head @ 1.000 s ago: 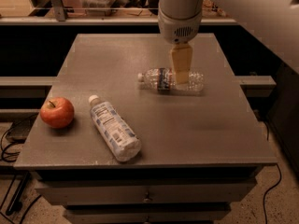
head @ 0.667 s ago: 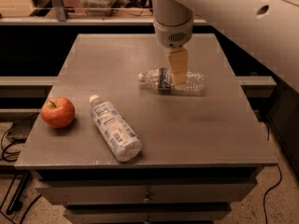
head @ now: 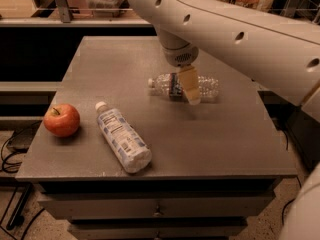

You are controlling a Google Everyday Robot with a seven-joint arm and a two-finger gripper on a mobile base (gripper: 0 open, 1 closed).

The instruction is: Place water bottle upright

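The water bottle (head: 207,88) is a small clear ribbed bottle with a white cap and a dark label band. It lies on its side on the grey table (head: 225,139), right of centre, with its cap pointing left. My gripper (head: 189,86) hangs from the white arm coming in from the upper right. It is down at the bottle's middle, and its tan tip covers part of the bottle just right of the label band.
A larger bottle with a white-and-blue label (head: 122,136) lies on its side at the front left, cap pointing away. A red apple (head: 61,120) sits near the left edge. Shelves and cables surround the table, which has drawers below it.
The gripper has come down and slightly nearer, from above the bottle to its middle. The arm now crosses more of the view. The bottle, the apple and the other bottle have not moved.
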